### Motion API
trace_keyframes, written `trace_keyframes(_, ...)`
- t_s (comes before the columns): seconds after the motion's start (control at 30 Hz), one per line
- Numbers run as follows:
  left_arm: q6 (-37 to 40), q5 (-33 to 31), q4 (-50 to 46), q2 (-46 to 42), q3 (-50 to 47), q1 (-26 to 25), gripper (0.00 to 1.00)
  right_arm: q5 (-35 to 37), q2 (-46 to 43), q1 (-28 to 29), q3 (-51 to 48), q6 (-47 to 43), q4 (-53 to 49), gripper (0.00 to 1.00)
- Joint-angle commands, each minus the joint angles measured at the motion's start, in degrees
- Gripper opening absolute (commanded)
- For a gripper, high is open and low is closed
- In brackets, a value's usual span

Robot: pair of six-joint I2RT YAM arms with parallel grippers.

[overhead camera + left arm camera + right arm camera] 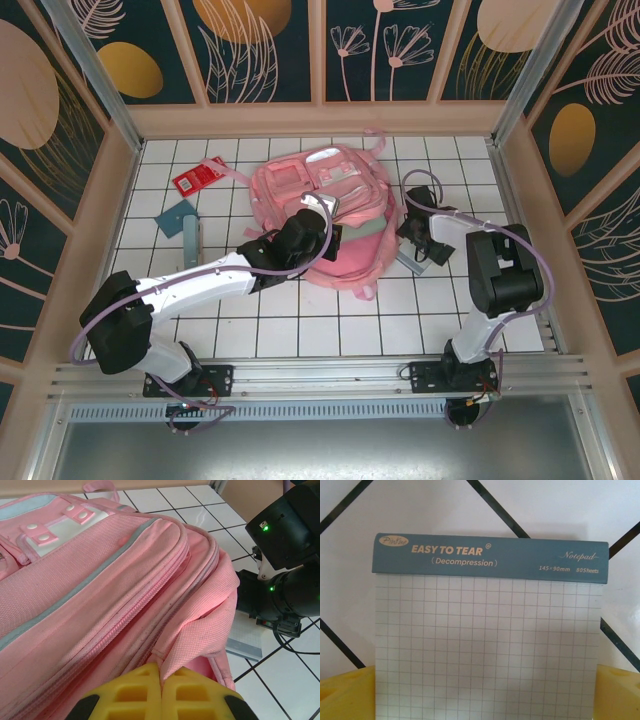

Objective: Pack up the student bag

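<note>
Lying far out to the left of the left arm's jaws, on the white tabletop with dark grid lines (pixel 300 335), are a flat red packet (pixel 199 177), a flat teal card (pixel 175 215) and, just beside it, a narrow grey-blue piece (pixel 191 240). The left gripper (pixel 161 674) has its yellow ribbed fingers (pixel 132 692) pressed together on a fold of pink cloth at the edge of the student bag (pixel 320 195), a large pink fabric backpack with pale grey strips and white-buttoned front pockets. The pinched fold rises from between the jaws, next to a zip line. In the top view the bag lies flat at mid-table, front pockets up, with the left gripper over it. To the right of the left jaws, just past the bag's edge, lies a grid-ruled white notepad with a blue-grey header strip (pixel 244 642), with the black right arm (pixel 285 575) over it. The right gripper (pixel 482 695) hangs above that notepad with its jaws spread wide, one yellow finger off each long side of the pad. The header, printed "EASY TO TEAR", lies ahead of them. Whether the fingers touch the pad's edges I cannot tell.
</note>
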Motion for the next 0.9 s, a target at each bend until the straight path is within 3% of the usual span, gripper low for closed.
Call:
trace_keyframes(0.0,-0.6,-0.2,2.6,-1.6,0.1,0.6,0.00,-4.0,3.0,0.2,-0.8,-1.7,2.3,0.97)
trace_keyframes(0.23,-0.9,-1.1,1.1,-1.5,1.4,0.5,0.00,-2.4,-4.3,0.6,-3.8,-2.3,3.1,0.84)
trace_keyframes(0.43,-1.5,-1.6,-0.4,0.2,5.9,0.6,0.00,-0.3,-13.1,2.1,-6.6,-3.8,2.0,0.82)
trace_keyframes(0.87,-3.1,-6.7,-6.1,9.1,25.9,0.7,0.00,0.8,-33.0,7.6,-8.3,-4.1,-4.0,0.83)
